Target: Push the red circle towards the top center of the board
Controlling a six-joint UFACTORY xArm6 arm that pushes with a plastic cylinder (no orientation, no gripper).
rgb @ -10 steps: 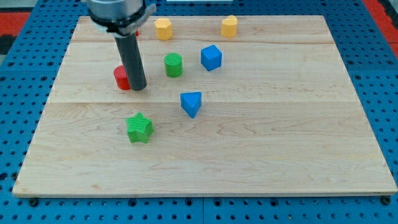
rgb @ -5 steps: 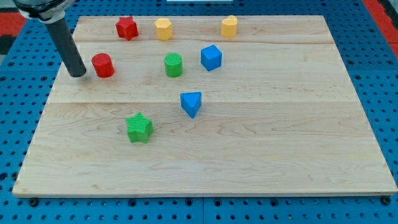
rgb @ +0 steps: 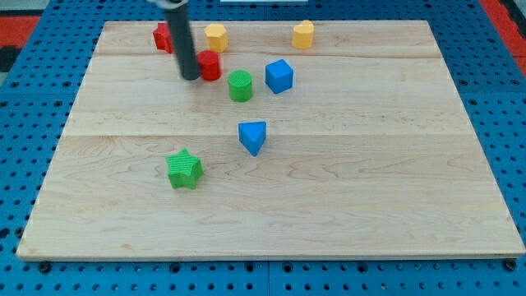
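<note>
Red circle [rgb: 210,65]: short red cylinder, ridged sides, standing upright w/ its axis vertical, flat round face up; being round, it has no heading I can read. It sits near the board [rgb: 345,189] top, left of center. My tip [rgb: 191,77] is pressed against its left side, rod partly covering it; no jaws, so nothing is clasped, just contact. From the red circle: yellow block [rgb: 215,37] just above it, red star-ish block [rgb: 163,37] up-left behind my rod, green cylinder [rgb: 240,85] just down-right, blue cube [rgb: 279,76] further right, 2nd yellow block [rgb: 303,34] up-right, blue wedge [rgb: 253,136] and green star [rgb: 185,168] well below.
</note>
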